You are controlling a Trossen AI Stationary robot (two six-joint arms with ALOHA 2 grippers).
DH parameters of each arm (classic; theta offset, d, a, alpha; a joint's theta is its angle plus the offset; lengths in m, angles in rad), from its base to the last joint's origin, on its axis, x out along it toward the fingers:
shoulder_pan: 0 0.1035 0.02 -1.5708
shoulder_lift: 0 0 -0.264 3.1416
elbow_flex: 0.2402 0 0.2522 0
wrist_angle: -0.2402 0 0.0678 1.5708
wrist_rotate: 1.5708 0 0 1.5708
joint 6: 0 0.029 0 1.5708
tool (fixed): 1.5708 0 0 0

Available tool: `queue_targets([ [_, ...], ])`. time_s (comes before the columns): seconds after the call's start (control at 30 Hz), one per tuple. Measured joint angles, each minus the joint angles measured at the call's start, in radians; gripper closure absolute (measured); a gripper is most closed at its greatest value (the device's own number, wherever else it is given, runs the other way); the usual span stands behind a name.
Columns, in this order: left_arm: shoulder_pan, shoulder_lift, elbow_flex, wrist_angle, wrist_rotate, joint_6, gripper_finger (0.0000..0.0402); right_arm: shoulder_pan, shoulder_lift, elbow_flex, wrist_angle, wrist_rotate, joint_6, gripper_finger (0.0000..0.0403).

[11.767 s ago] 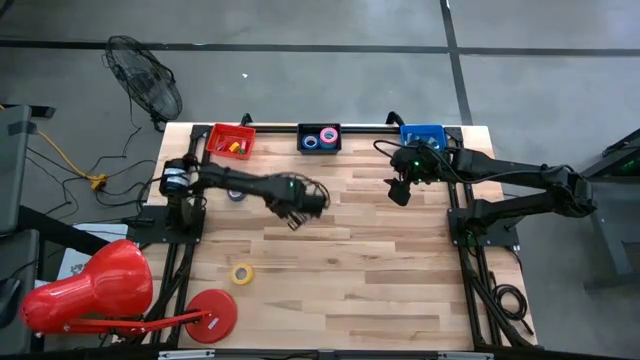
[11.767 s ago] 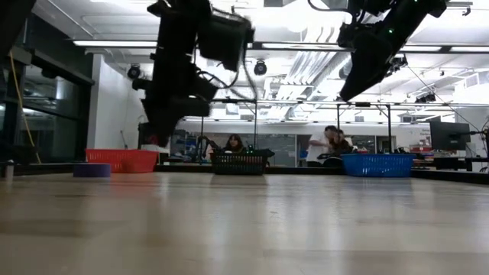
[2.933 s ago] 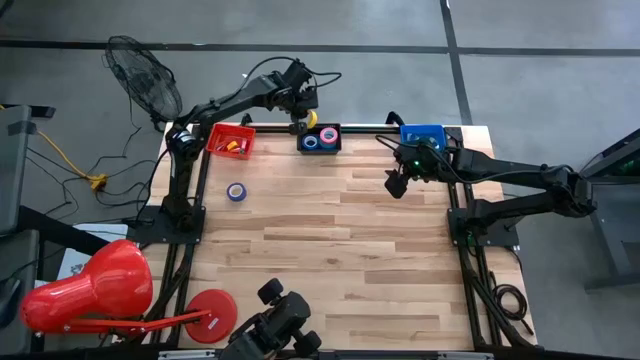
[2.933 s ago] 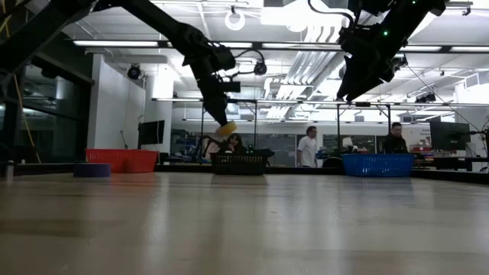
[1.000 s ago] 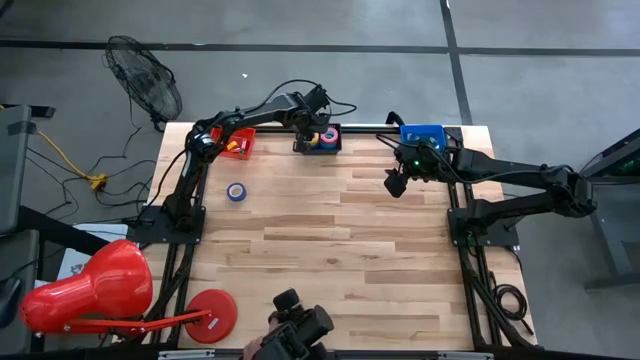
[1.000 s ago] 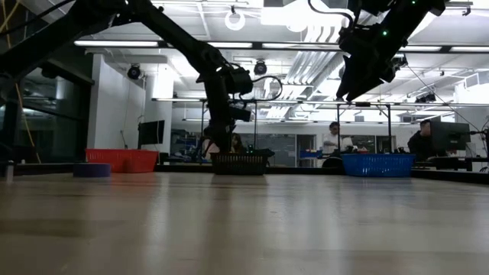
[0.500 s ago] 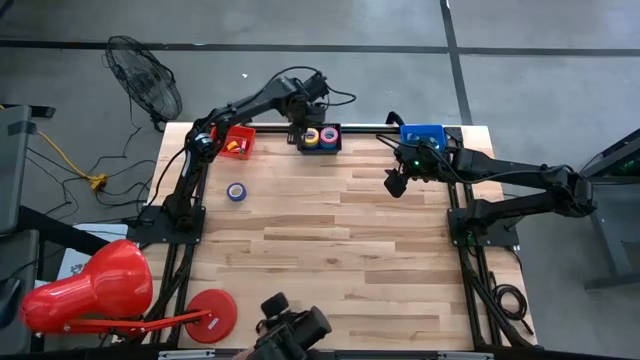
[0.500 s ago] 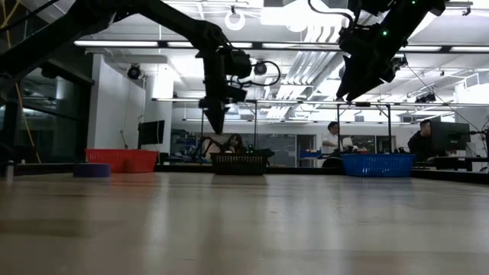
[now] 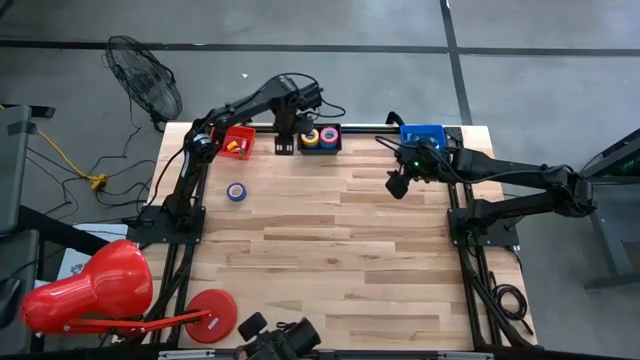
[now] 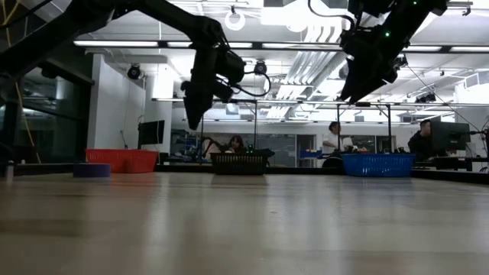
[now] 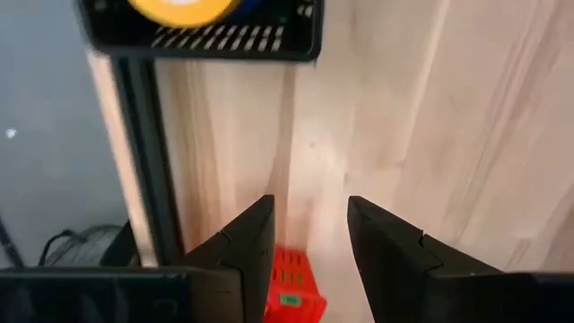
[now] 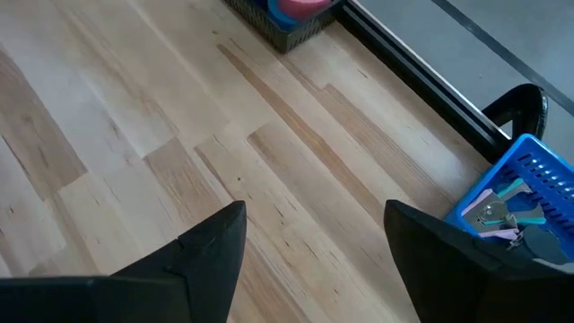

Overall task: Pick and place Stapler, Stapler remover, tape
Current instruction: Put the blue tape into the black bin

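Note:
The black bin (image 9: 320,138) at the table's far edge holds yellow, pink and blue tape rolls; the yellow roll (image 11: 184,9) shows in the left wrist view. Another blue tape roll (image 9: 236,191) lies flat on the table's left part. My left gripper (image 9: 285,145) hangs open and empty above the table between the black bin and the red bin (image 9: 238,142), fingers pointing down (image 11: 309,242). My right gripper (image 9: 397,186) waits open in the air near the blue bin (image 9: 422,135), which holds stapler removers (image 12: 502,208). No stapler can be made out.
A red lamp with a flat round base (image 9: 210,315) stands at the table's near left corner. A dark object (image 9: 278,342) shows at the near edge. Bare wood lies across the table's middle and near part. People (image 10: 335,141) show in the room beyond.
My left gripper has risen out of the black bin and moved toward the table's left, to the gap beside the red bin. The yellow tape roll has stayed in the black bin. The dark object at the near edge has shifted a little.

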Motion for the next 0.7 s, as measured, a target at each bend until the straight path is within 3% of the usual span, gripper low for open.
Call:
queue_targets([
  [0.23, -0.014, -0.064, 0.000, -0.054, -0.027, 0.045, 0.0263, 0.000, 0.000, 0.000, -0.020, 0.000, -0.012, 0.0146],
  [0.57, -0.044, -0.179, -0.006, -0.052, 0.147, 0.304, 0.0263, 0.000, 0.000, 0.000, -0.021, 0.000, -0.022, 0.0146],
  [0.7, -0.072, -0.259, -0.128, -0.053, 0.151, 0.369, 0.0263, 0.000, 0.000, 0.000, -0.021, -0.001, -0.026, 0.0146],
])
